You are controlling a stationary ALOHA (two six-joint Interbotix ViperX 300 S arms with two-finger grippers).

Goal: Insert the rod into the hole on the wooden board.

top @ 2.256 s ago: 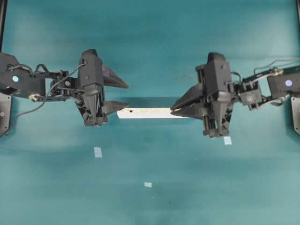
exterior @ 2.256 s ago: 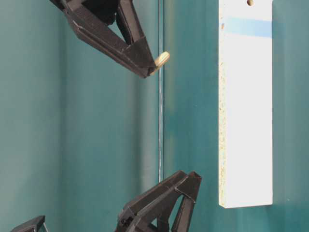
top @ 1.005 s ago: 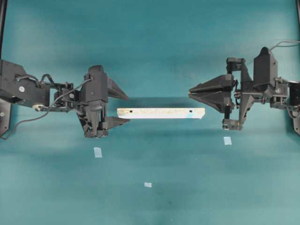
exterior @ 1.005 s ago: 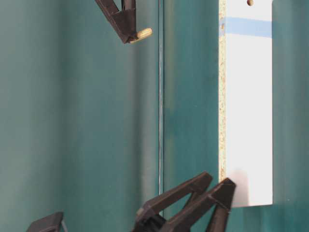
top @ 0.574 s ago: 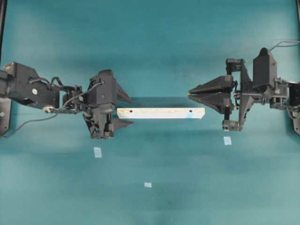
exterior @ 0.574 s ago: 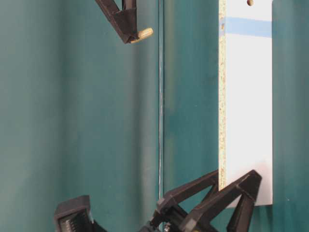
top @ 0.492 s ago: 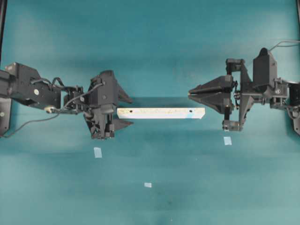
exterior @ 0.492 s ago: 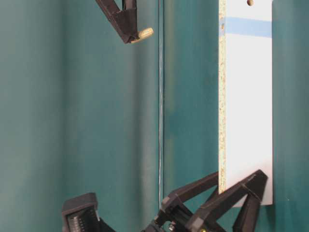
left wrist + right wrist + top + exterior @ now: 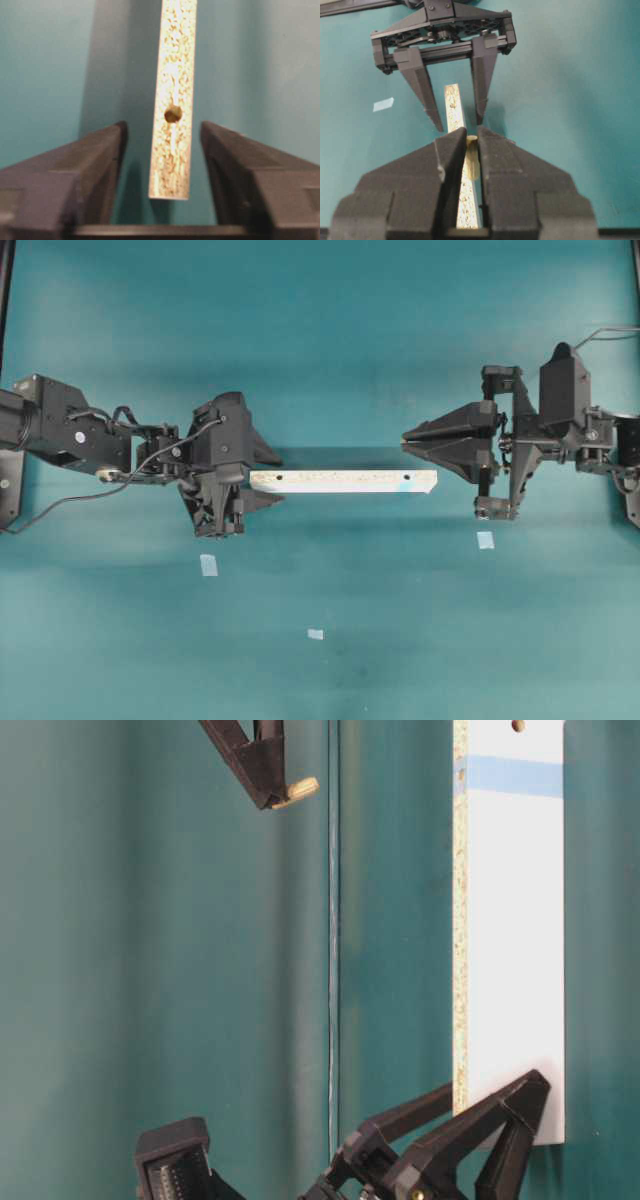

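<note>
left pincer [image 9: 262, 483]: jaws apart, flanking the wooden board's [image 9: 340, 481] plain end, grip not yet seen | board: lying on the surface [image 9: 330, 360], the hole [image 9: 406, 480] empty | right pincer [image 9: 404, 441]: clamped on the rod [image 9: 472, 158] just off board's blue end | insertion not begun

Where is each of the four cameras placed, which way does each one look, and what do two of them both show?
Overhead: above, looking down at the wooden board; both arms show.
Table-level: low, looking along the board; right claw with the rod, left claw below.
Left wrist: looks between its own fingers at a hole.
Right wrist: looks over the pinched rod toward the left claw.
Overhead and right wrist share a tape square.
</note>
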